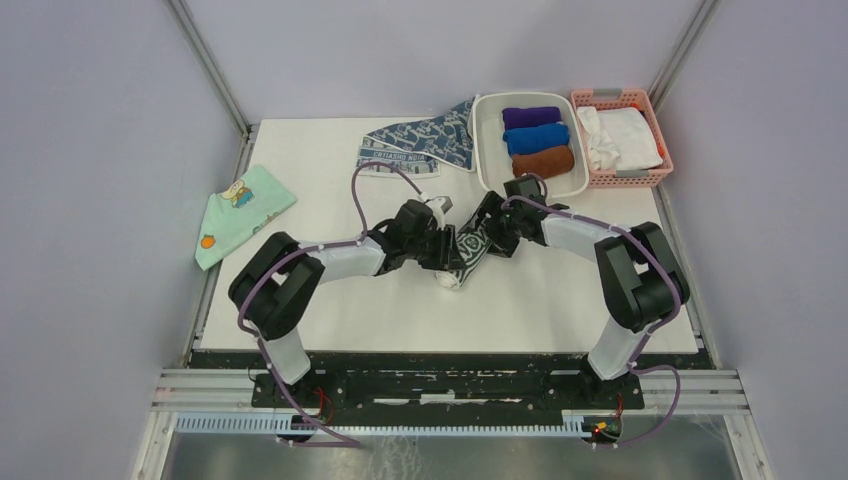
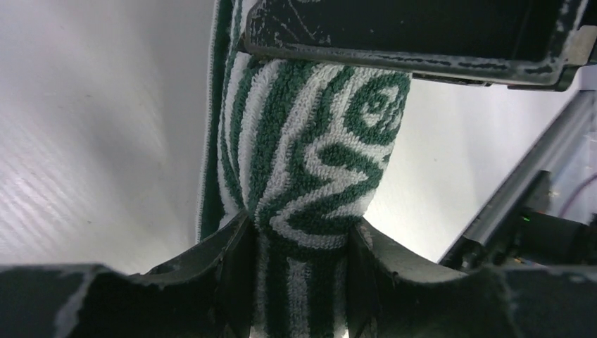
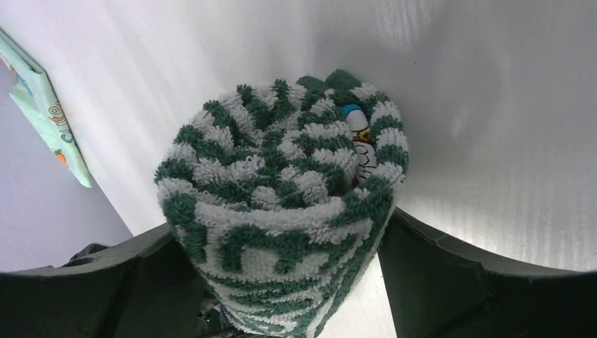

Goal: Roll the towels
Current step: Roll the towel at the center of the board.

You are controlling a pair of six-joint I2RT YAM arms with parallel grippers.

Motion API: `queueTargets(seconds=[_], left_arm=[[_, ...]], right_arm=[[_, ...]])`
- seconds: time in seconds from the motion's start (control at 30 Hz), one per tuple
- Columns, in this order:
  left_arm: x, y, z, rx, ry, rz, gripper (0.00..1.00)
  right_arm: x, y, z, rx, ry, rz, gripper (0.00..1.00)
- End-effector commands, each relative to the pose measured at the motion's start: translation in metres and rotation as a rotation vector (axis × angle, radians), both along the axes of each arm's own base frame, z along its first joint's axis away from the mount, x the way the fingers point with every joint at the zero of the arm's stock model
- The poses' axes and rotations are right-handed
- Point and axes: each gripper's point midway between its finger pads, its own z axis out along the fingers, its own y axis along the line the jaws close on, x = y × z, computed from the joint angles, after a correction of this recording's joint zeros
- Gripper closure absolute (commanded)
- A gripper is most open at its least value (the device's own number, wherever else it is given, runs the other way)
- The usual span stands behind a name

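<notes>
The green-and-white striped towel [image 1: 462, 258] lies rolled up mid-table, and both grippers hold it. My left gripper [image 1: 441, 247] is shut on one end of the roll; in the left wrist view the towel [image 2: 310, 141] is pinched between its fingers [image 2: 299, 243]. My right gripper [image 1: 487, 240] is shut on the other end; in the right wrist view the spiral end of the roll [image 3: 281, 169] sits between its fingers [image 3: 278, 236]. The blue-grey patterned towel [image 1: 425, 140] lies flat and partly folded at the back of the table.
A white bin [image 1: 487, 170] at the back right holds purple, blue and brown rolls. A pink basket [image 1: 655, 175] with white cloth stands beside it. A mint-green cartoon cloth [image 1: 238, 210] lies at the table's left edge, also in the right wrist view [image 3: 42, 120].
</notes>
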Motion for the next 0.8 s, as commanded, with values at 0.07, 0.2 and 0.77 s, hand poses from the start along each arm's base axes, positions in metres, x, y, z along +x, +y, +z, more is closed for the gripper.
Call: queueTargets(seconds=[0.07,0.2,0.77], left_arm=[[-0.024,0.007,-0.036,-0.075,0.277,0.046,0.52],[-0.027,0.005,-0.043,-0.092,0.322,0.05,0.51],[-0.036,-0.003,-0.068,-0.12,0.44,0.039,0.41]], right_arm=[[-0.006,0.01,0.011,0.091,-0.022,0.013,0.13],[-0.012,0.011,0.0,0.101,0.011,0.014,0.14],[-0.041,0.027,-0.044,0.006,0.18,0.086,0.27]])
